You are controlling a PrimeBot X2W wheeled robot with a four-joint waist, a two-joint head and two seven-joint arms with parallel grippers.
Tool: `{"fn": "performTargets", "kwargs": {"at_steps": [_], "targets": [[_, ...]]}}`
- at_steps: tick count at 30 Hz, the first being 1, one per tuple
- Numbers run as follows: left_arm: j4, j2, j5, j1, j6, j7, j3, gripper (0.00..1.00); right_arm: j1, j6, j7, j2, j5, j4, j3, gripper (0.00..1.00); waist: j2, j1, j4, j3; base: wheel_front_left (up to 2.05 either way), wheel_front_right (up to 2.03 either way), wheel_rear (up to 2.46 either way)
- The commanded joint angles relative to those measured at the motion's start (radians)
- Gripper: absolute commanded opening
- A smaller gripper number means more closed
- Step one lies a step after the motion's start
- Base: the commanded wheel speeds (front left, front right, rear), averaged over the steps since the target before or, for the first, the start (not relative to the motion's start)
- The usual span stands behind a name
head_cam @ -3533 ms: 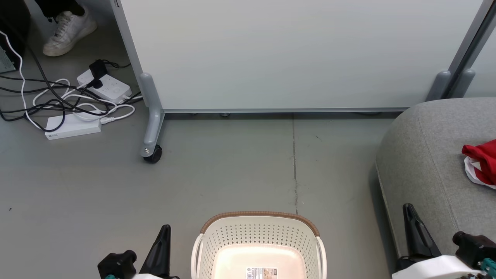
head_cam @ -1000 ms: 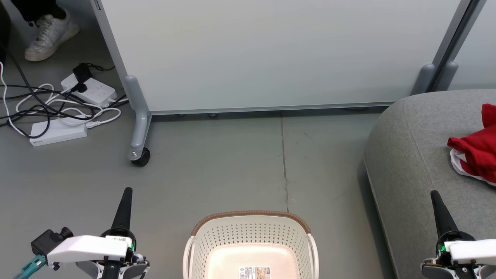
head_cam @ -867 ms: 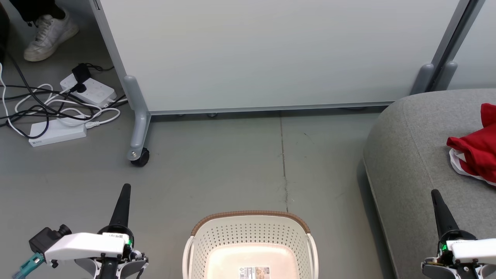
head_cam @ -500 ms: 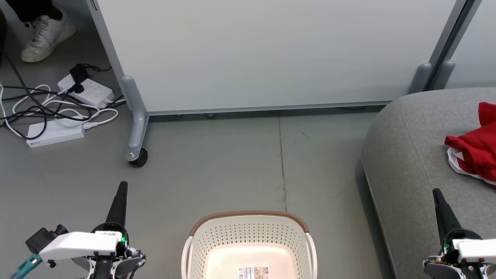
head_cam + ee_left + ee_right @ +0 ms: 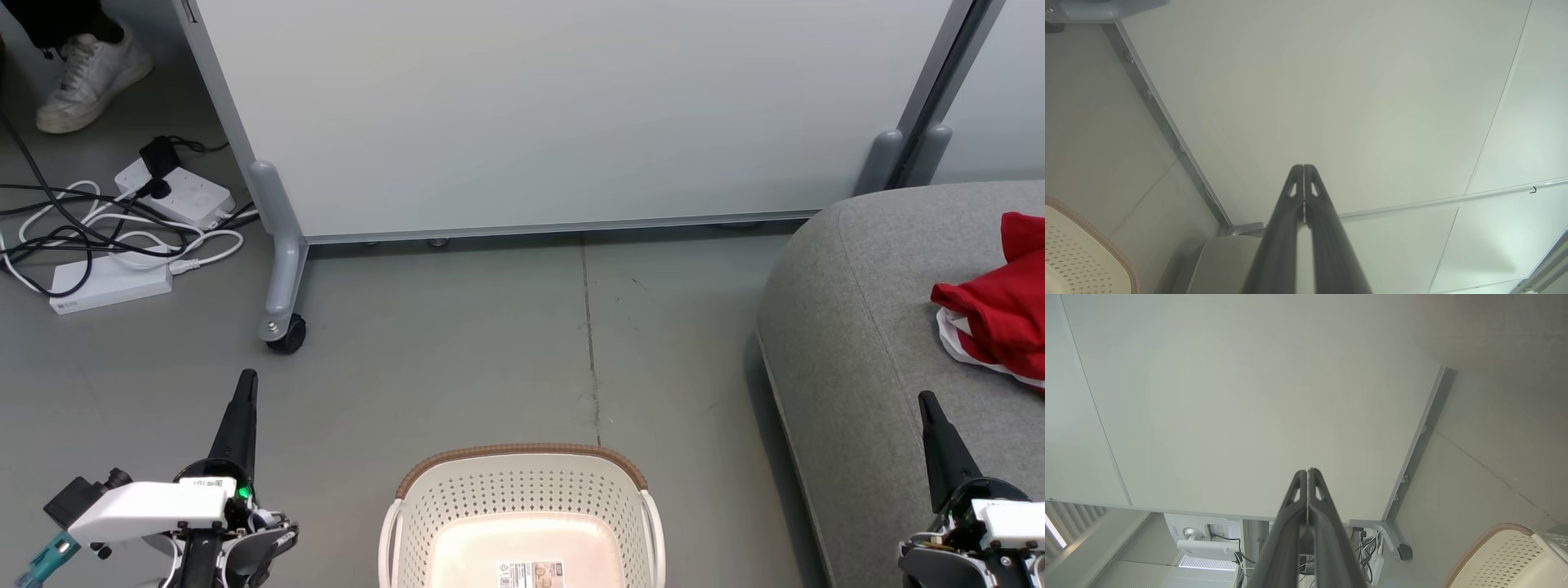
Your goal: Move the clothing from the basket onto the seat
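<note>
Head view, looking down on a grey floor. A cream basket (image 5: pixel 522 494) sits at the bottom centre, cut off by the lower edge. The part in view holds no clothing, just a small label on its bare base.

To the right of the basket, across a strip of floor, is the rounded corner of the grey seat (image 5: pixel 865 327). The red and white clothing (image 5: pixel 1000 314) lies bunched on top of it, well apart from the basket and partly out of view.

The left gripper (image 5: pixel 245 380) is well to the left of the basket, fingers pressed together and holding nothing. The right gripper (image 5: pixel 925 400) is well to the right of the basket, over the seat, just inside its left edge, fingers also closed and empty. Both wrist views show the two fingertips meeting.

Beyond the basket stands a white panel (image 5: pixel 531 114) on a caster (image 5: pixel 286 333). Far to the basket's upper left are power strips with cables (image 5: pixel 114 278) and a person's white shoe (image 5: pixel 86 82).

Over the last few seconds both arms have drawn outward from the basket's sides. The camera has drifted too, sliding the whole scene a little. The basket and clothing themselves seem unmoved. With the clothing on the seat and both arms clear, the task looks finished.
</note>
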Motion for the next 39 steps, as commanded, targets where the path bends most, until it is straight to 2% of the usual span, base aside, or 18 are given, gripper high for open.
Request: {"fn": "performTargets", "kwargs": {"at_steps": [1, 13, 39], "targets": [[-0.007, 0.005, -0.015, -0.020, -0.008, 0.005, 0.006, 0.00, -0.016, 0.002, 0.007, -0.010, 0.017, -0.006, -0.003, 0.00, 0.0000, 0.0000, 0.000, 0.000, 0.00, 0.00, 0.00], [-0.008, 0.005, -0.090, -0.028, -0.017, 0.026, 0.022, 0.00, -0.017, 0.002, 0.028, -0.011, 0.093, -0.008, -0.013, 0.00, 0.0000, 0.0000, -0.008, 0.001, 0.00, 0.00, 0.00], [-0.007, 0.001, -0.082, -0.025, -0.018, 0.027, 0.026, 0.00, -0.014, 0.002, 0.026, -0.011, 0.089, -0.007, -0.013, 0.00, 0.0000, 0.0000, -0.008, 0.001, 0.00, 0.00, 0.00]]}}
